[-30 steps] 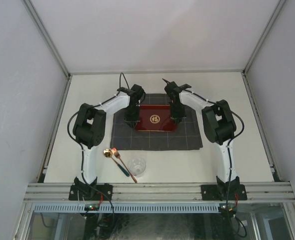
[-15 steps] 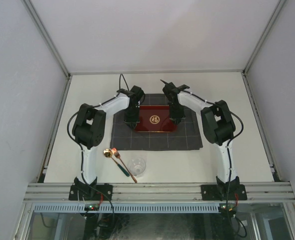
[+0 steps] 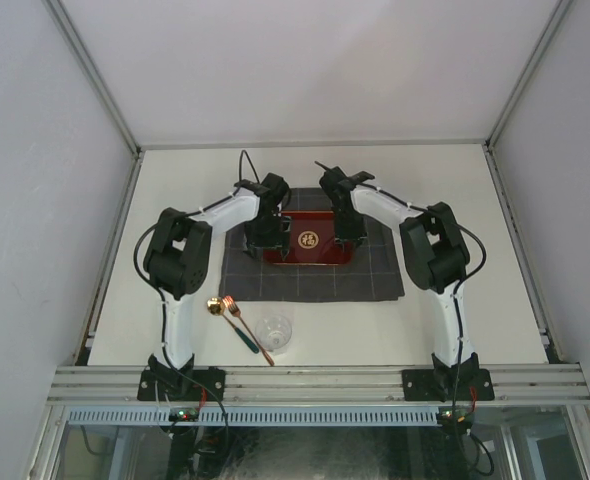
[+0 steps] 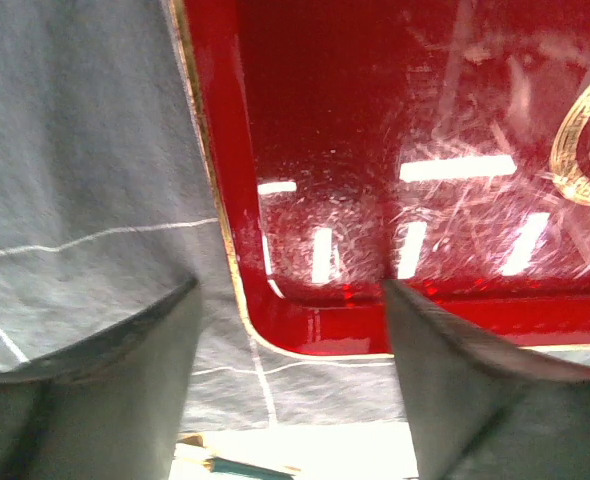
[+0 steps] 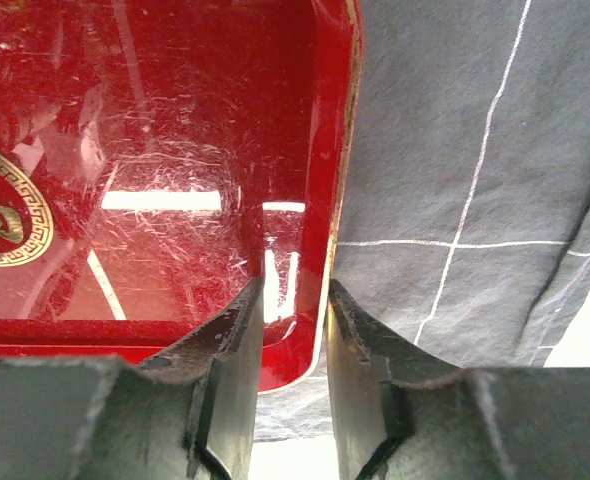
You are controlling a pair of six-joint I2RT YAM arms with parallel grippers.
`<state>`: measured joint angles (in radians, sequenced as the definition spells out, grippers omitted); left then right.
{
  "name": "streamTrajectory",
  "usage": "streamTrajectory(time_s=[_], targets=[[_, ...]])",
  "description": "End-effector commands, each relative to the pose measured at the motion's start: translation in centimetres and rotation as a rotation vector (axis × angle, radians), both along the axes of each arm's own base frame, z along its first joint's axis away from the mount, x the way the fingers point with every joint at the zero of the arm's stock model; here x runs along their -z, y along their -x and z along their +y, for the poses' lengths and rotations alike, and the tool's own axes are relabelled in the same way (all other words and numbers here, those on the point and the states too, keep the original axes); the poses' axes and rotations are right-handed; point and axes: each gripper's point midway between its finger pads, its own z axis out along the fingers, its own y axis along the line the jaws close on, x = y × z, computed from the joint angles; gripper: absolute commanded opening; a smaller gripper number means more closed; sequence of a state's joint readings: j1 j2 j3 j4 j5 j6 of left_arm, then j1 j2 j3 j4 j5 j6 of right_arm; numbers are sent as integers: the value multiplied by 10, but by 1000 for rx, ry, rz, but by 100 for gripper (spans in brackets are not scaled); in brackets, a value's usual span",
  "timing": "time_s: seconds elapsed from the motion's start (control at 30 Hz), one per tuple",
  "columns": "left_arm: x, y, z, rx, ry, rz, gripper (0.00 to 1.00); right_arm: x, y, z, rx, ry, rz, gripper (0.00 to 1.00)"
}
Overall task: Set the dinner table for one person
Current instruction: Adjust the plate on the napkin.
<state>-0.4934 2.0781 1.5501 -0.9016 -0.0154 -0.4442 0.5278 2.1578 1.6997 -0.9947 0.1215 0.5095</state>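
Observation:
A red tray point(image 3: 309, 241) with a gold emblem lies on a dark grey checked cloth point(image 3: 315, 278) in the middle of the off-white dinner table point(image 3: 455, 310). My left gripper point(image 3: 269, 240) stands over the tray's left end. In the left wrist view it point(image 4: 290, 330) is open wide, with one finger over the cloth point(image 4: 85, 150) and the other over the tray point(image 4: 375, 120). My right gripper point(image 3: 348, 234) is at the tray's right end. There its jaws point(image 5: 293, 310) straddle the tray point(image 5: 155, 150) rim with a narrow gap showing, above the cloth point(image 5: 455, 150).
Near the table's front left lie a gold spoon point(image 3: 214, 306) and a copper fork point(image 3: 234, 308) with long handles. A clear glass point(image 3: 274, 333) stands just right of them. An aluminium rail point(image 3: 315, 378) runs along the near edge. White walls enclose the sides.
Both grippers have opened off the tray's ends, the left much wider than the right. The tray sits a touch further left and nearer than a second ago.

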Motion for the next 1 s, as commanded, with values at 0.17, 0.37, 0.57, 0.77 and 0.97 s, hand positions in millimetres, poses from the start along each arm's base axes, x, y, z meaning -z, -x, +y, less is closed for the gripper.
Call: streamTrajectory(time_s=[0.17, 0.37, 0.57, 0.77, 0.97], targets=[[-22, 2, -8, -1, 49, -57, 100, -41, -4, 19, 2, -67, -107, 50], [-45, -4, -9, -5, 67, -107, 100, -56, -6, 14, 12, -55, -144, 70], [-88, -22, -11, -6, 97, -205, 100, -82, -15, 3, 35, -36, -218, 85], [-104, -47, 14, -72, 110, -220, 100, -86, -28, -30, 101, -12, -230, 93], [-99, -69, 46, -143, 101, -205, 100, -73, -36, -65, 175, 10, -213, 95]])
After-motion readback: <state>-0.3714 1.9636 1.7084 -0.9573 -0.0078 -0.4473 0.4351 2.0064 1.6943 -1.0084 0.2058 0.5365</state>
